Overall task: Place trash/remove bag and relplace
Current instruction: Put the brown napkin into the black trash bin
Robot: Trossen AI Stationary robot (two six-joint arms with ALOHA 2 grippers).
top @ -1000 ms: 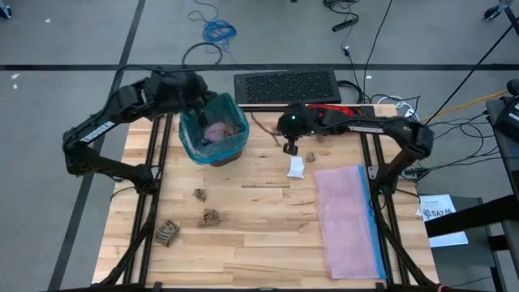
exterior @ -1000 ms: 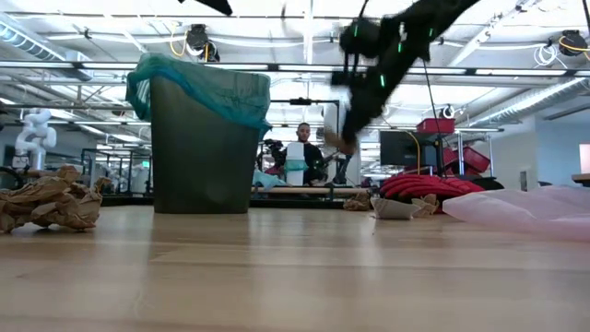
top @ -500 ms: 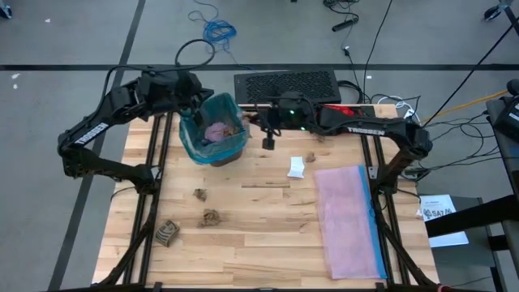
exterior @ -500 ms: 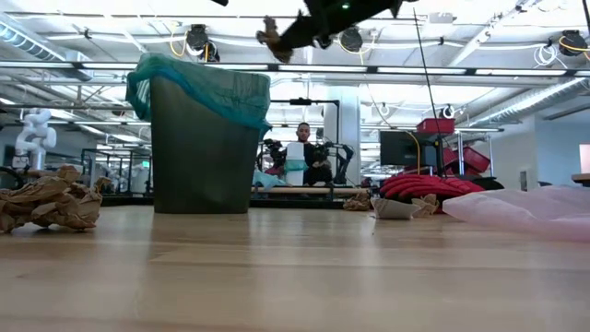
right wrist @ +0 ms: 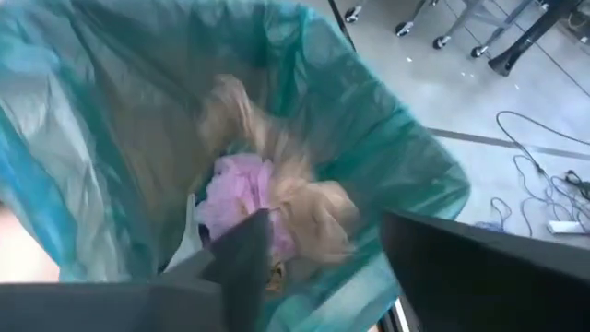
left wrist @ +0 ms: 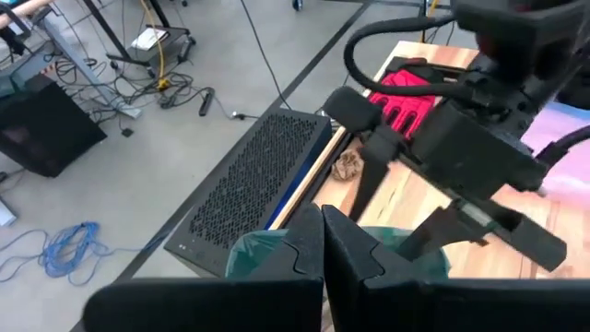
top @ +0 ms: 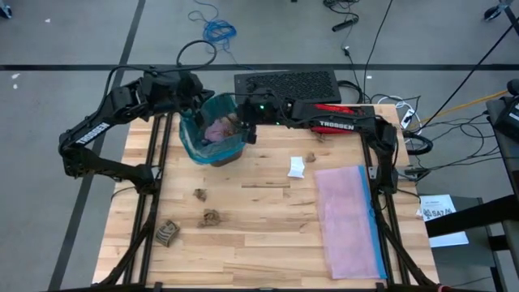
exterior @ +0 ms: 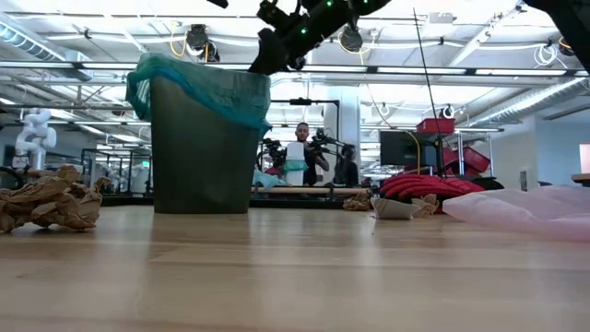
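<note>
From above, my right gripper has come over to the bin and now hangs at its rim, on the side by the black box. A second ago it was out over the table carrying a brown wad. The wad is gone from it now. My left gripper is closed on nothing above the far side of the bin and has not moved. At least four brown wads and one white piece still lie on the table, well away from the bin. From table height, my right gripper is just above the bin, where the teal bag folds over the top. Brown paper sits far to one side of the bin. From my left wrist, my closed fingers are empty above the bag, and my other gripper hangs with its fingers apart over the bin. From my right wrist, my fingers are spread wide with nothing between them. Under them, inside the bag, a brown wad lies beside the purple crumple. So I think I just dropped it in. I think at least five more pieces must go in before the bag can come out.
</note>
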